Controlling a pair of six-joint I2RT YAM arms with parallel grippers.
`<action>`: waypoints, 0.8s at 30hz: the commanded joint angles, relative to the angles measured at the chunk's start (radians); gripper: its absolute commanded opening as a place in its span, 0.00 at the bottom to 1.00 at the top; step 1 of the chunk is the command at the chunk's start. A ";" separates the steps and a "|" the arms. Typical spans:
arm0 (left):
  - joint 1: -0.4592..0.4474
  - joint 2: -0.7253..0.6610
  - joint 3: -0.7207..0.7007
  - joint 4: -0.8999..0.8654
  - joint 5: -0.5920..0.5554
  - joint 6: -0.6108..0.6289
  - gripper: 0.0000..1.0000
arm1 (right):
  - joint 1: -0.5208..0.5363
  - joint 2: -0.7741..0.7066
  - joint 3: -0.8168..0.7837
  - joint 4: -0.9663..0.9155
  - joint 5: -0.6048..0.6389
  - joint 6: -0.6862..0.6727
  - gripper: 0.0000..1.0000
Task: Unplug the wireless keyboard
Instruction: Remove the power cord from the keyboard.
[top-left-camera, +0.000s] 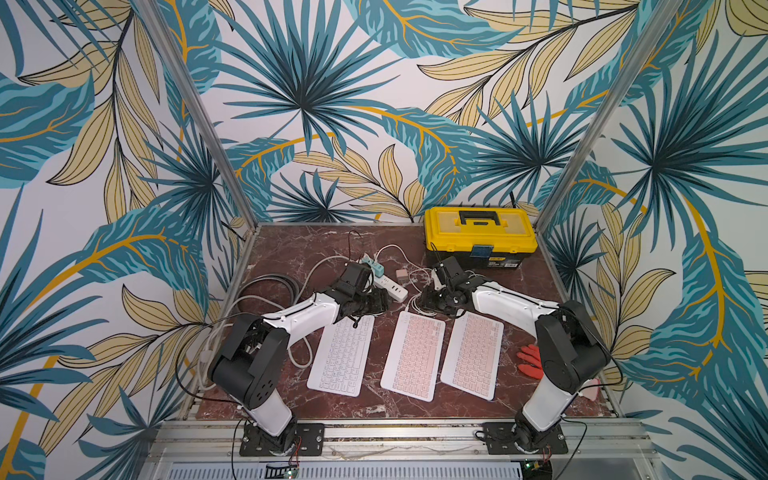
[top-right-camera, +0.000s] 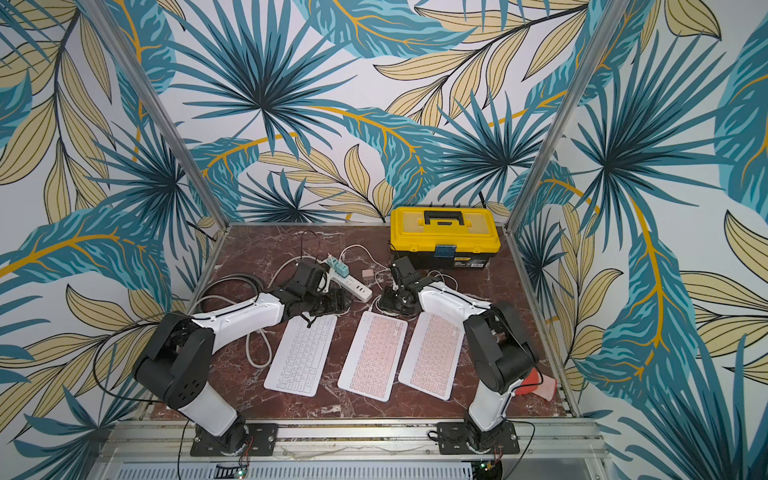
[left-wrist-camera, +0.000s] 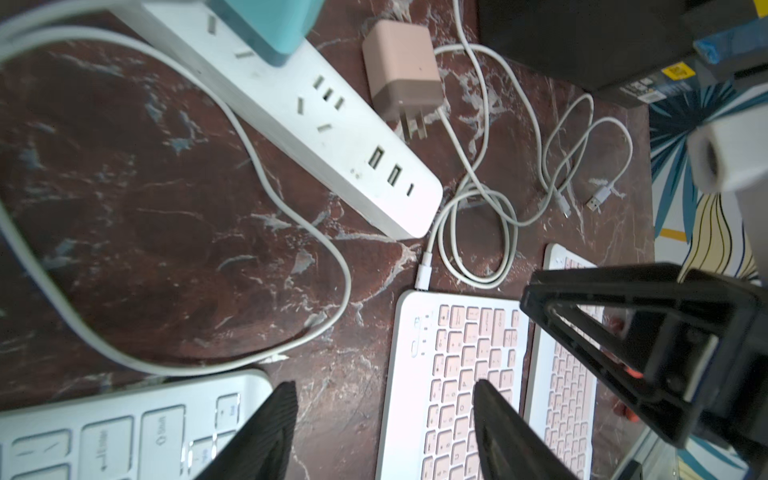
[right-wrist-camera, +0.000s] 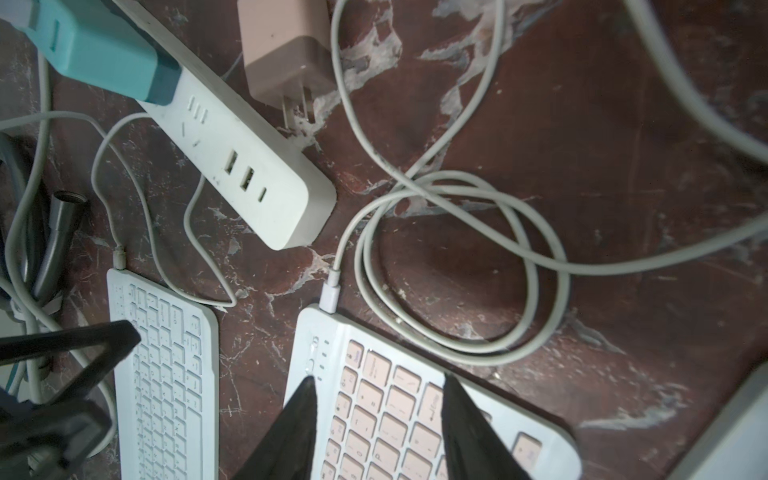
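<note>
On the marbled table (top-left-camera: 286, 253), three keyboards lay side by side in both top views. Farthest left was the white keyboard (top-left-camera: 341, 355), with a small connector (right-wrist-camera: 119, 257) plugged into its far edge. The left pincer (left-wrist-camera: 384, 388) hung over the gap between that keyboard and the middle pink keyboard (top-left-camera: 413, 355), its jaws parted with nothing between them. Just beyond lay the white power strip (top-left-camera: 390, 289) with a teal adapter (top-left-camera: 371, 266) seated in one socket. A pink charger (left-wrist-camera: 401, 70) lay loose on the table beside the strip, prongs bare. The middle pink keyboard had a white plug (right-wrist-camera: 330, 291) seated in its far left corner, and the charging cable (right-wrist-camera: 341, 245) looped over the table past it. The right pincer (right-wrist-camera: 380, 378) hovered above that keyboard's top rows, close behind the plug, released and gripping nothing. Further right lay the second pink keyboard (top-left-camera: 473, 355), then a red glove (top-left-camera: 531, 359) near the right arm. A yellow toolbox (top-left-camera: 480, 235) stood at the back right.
</note>
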 joint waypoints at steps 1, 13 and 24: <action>-0.009 -0.037 -0.024 0.006 0.071 0.077 0.65 | 0.050 0.055 0.082 -0.074 0.044 0.061 0.48; -0.056 -0.048 -0.089 0.011 0.143 0.195 0.54 | 0.107 0.216 0.275 -0.265 0.183 0.158 0.40; -0.089 -0.043 -0.119 0.018 0.160 0.235 0.51 | 0.112 0.313 0.380 -0.307 0.191 0.182 0.35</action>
